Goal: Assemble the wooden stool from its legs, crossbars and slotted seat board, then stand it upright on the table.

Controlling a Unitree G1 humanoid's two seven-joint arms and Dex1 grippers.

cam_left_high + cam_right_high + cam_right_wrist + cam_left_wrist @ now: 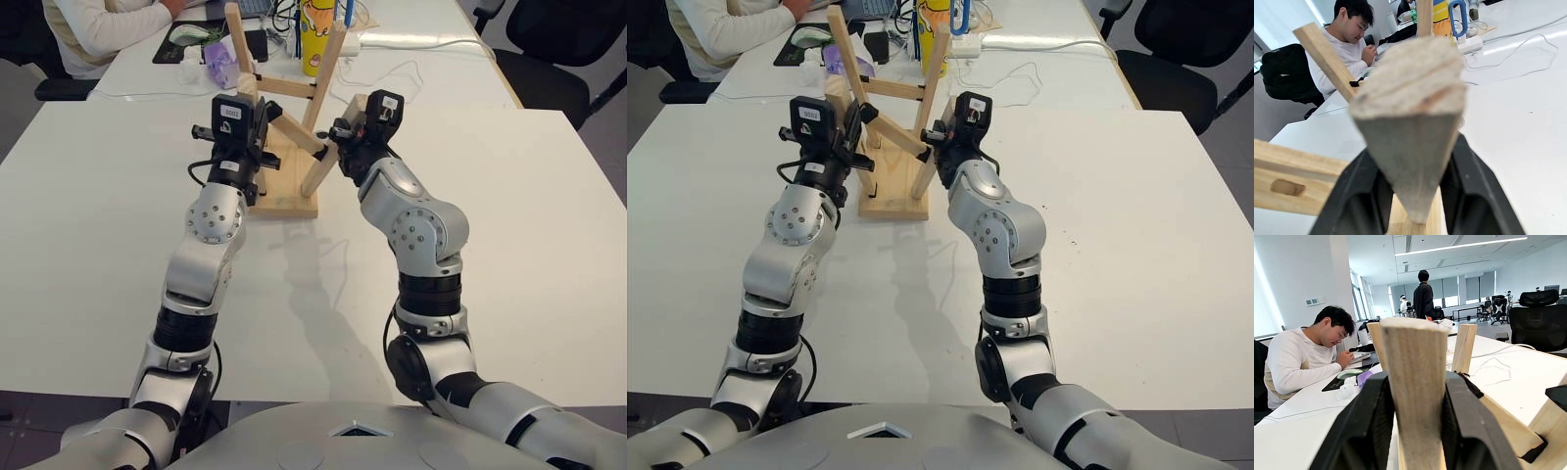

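There are four legs (326,73), two crossbars (286,86) and one seat board (289,202), making one stool (294,132). There are two white tables (509,215). One yellow cup (312,44) and one white power strip (1469,45) are also there.

The seat board (286,204) lies flat on the table (490,245) ahead of me, legs pointing up. My left gripper (257,135) clamps the near left leg (1418,372) and my right gripper (340,149) the near right leg (321,174), a crossbar (299,135) running between them. Behind, on the next table (431,59), stands a cup (313,44).
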